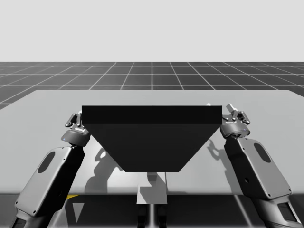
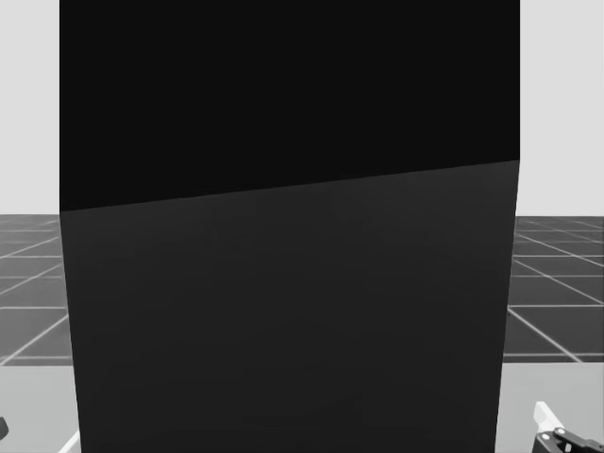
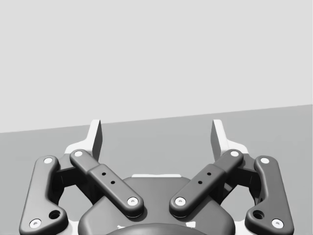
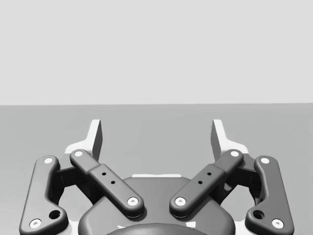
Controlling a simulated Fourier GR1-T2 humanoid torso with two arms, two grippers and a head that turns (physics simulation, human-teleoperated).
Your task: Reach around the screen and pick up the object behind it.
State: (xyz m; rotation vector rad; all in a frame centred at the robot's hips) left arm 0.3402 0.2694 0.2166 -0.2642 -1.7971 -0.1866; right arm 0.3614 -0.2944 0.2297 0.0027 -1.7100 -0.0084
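Observation:
A tall black screen [image 1: 151, 135] stands across the middle of the grey table [image 1: 42, 114]; it fills the centre of the head view as a dark panel [image 2: 288, 283]. Whatever lies behind it is hidden. My left gripper [image 1: 76, 119] is beside the screen's left edge, my right gripper [image 1: 234, 114] beside its right edge. In the left wrist view my left gripper [image 3: 156, 137] is open with nothing between its fingers. My right gripper [image 4: 156, 136] is likewise open over bare table.
The table's far edge [image 1: 152, 91] runs behind the screen, with a dark gridded floor [image 1: 152, 73] beyond. Bare table surface lies to the left and right of the screen. My torso's stand [image 1: 152, 194] is at the front edge.

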